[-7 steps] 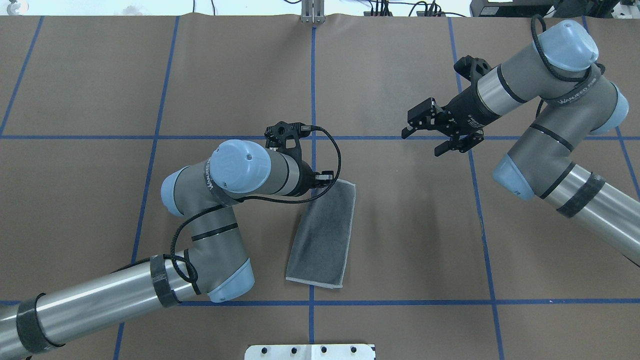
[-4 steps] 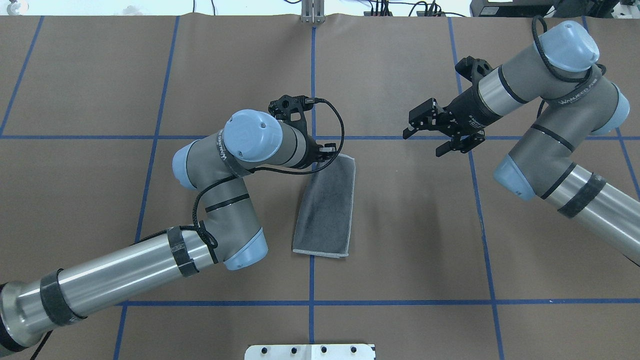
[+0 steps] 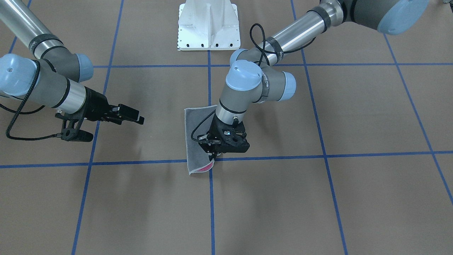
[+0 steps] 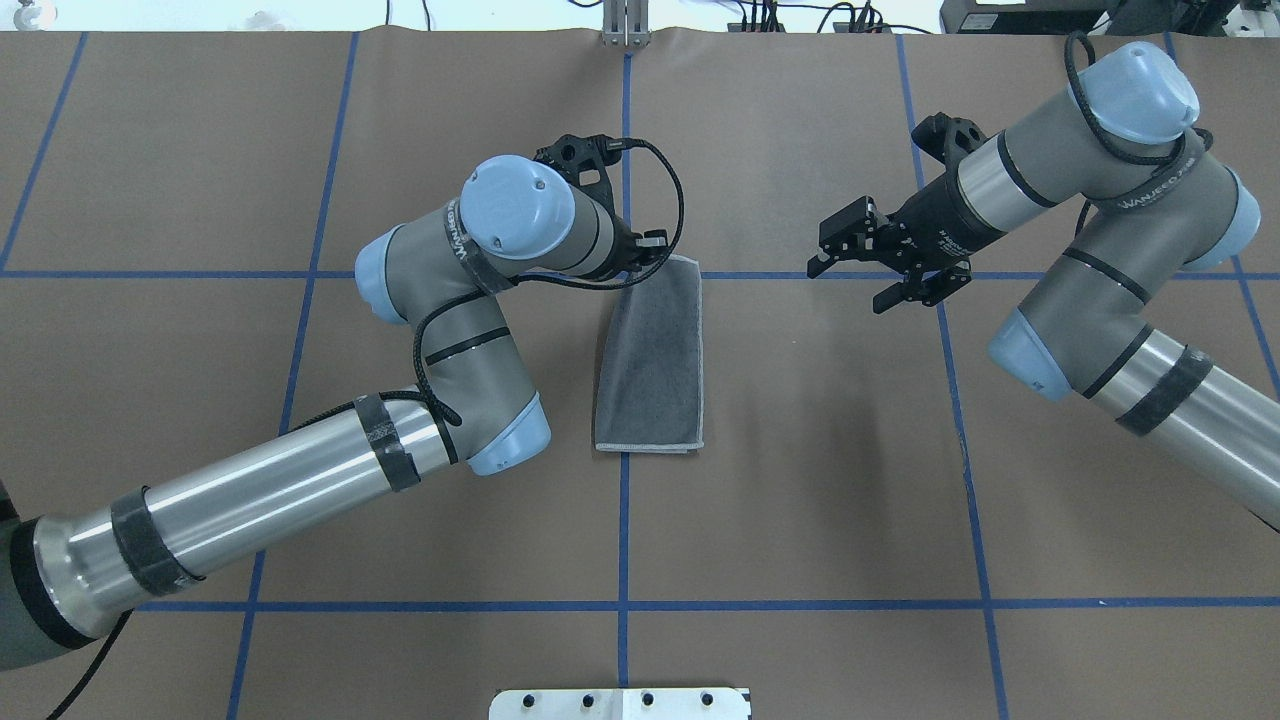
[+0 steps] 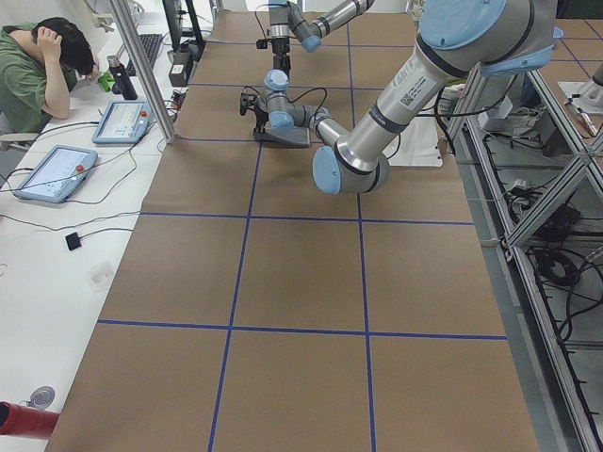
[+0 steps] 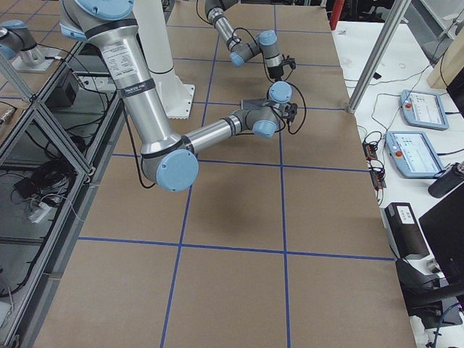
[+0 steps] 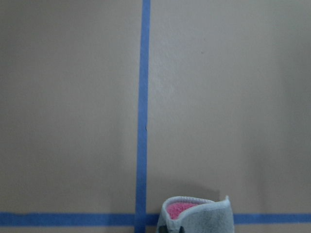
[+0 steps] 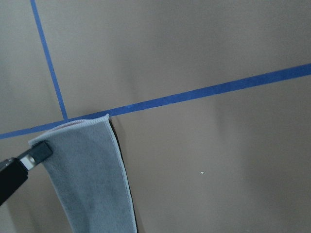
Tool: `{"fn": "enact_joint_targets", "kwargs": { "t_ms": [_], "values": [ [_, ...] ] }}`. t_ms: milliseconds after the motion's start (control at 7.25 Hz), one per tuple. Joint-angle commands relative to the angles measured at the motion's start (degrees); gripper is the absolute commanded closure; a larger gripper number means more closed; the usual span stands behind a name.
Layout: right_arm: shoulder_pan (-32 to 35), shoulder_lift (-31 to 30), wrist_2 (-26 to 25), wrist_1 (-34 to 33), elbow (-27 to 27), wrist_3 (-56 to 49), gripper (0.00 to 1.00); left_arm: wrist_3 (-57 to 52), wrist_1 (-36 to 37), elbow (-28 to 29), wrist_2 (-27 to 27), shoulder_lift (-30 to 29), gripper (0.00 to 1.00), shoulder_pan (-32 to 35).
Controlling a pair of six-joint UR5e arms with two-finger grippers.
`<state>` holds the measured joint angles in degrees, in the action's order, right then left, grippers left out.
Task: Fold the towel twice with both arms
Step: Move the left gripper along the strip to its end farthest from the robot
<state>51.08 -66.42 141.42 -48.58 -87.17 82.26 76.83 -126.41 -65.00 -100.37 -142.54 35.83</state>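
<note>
Towel: the towel [image 4: 650, 370] lies as a narrow grey strip at the centre of the overhead frame, just right of the vertical blue tape line [image 4: 623, 520]. Its upper end reaches the horizontal line.
Left hand: your left gripper [image 3: 214, 156] is pinching that upper end, lifted enough that the pink face shows beneath.
Right hand: your right gripper [image 4: 846, 287] hangs in the upper right with its fingers spread, holding nothing, well apart from the cloth.
Just changed: over the last second your left arm has dragged the strip up the frame. The strip has swung from slanted to nearly parallel with the centre line. Your right arm has barely moved.
Meaning: one fold looks done, and this pull only squared the strip up. The second fold is not yet made. You would likely let go of the held end about where it is.
</note>
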Motion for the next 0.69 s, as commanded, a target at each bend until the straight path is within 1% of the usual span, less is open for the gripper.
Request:
{"fn": "enact_joint_targets", "kwargs": {
  "t_ms": [0, 138, 276, 414, 552],
  "values": [
    [-0.02, 0.07, 0.0, 0.07, -0.01, 0.01, 0.0, 0.07, -0.16, 0.93, 0.0, -0.54, 0.72, 0.56],
    [-0.02, 0.07, 0.0, 0.07, -0.01, 0.01, 0.0, 0.51, -0.07, 1.1, 0.0, -1.24, 0.26, 0.56],
    [-0.02, 0.07, 0.0, -0.02, -0.01, 0.01, 0.0, -0.01, 0.02, 1.11, 0.0, -1.42, 0.07, 0.56],
    [-0.02, -0.02, 0.0, 0.07, -0.01, 0.01, 0.0, -0.1, 0.28, 1.11, -0.52, -2.55, 0.06, 1.6],
    [-0.02, -0.02, 0.0, 0.07, -0.01, 0.01, 0.0, 0.07, 0.63, 0.58, -4.01, -2.82, 0.06, 2.05]
  ]
}}
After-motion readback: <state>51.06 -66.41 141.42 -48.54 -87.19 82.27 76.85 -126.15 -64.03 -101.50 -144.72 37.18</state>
